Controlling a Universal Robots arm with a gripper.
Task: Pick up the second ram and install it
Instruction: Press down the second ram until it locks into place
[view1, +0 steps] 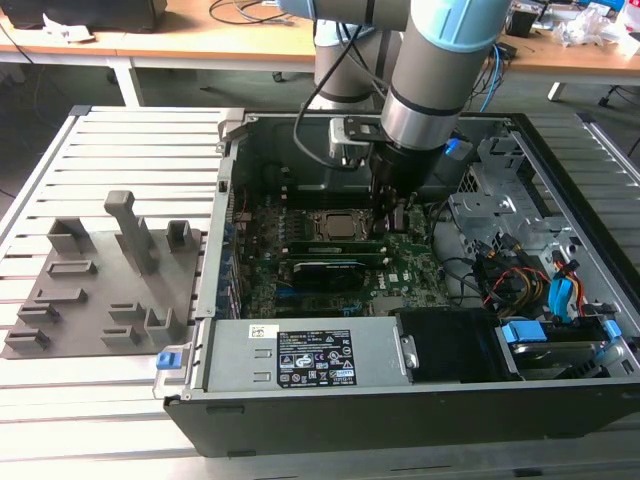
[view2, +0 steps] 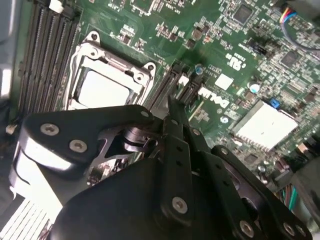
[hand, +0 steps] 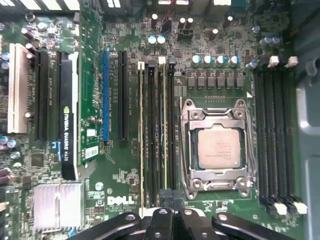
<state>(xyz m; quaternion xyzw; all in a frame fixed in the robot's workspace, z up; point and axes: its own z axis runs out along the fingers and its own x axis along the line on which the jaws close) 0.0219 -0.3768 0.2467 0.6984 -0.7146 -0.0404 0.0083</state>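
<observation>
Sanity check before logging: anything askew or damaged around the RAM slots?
Nothing stands out. RAM sticks sit straight in the slots beside the CPU socket; the gripper hangs at their end.

Arm (view1: 430, 90) reaches into open PC case (view1: 400, 400) mid-frame, gripper (view1: 393, 215) low over motherboard (view1: 400, 265); gray holder tray (view1: 100, 290) at left.

Second ram (hand: 164, 130), thin green stick, apparently seated upright in slot

Green motherboard (hand: 125, 170) with black slots, one blue slot (hand: 105, 95) and one white slot (hand: 17, 87). Silver CPU socket frame (hand: 217, 145). Silver ribbed heatsink (hand: 57, 205). Black gripper (view2: 172, 107). Black computer case (view1: 400, 410) on a pale grey slatted table (view1: 110, 130). Grey holder blocks (view1: 100, 290).
</observation>
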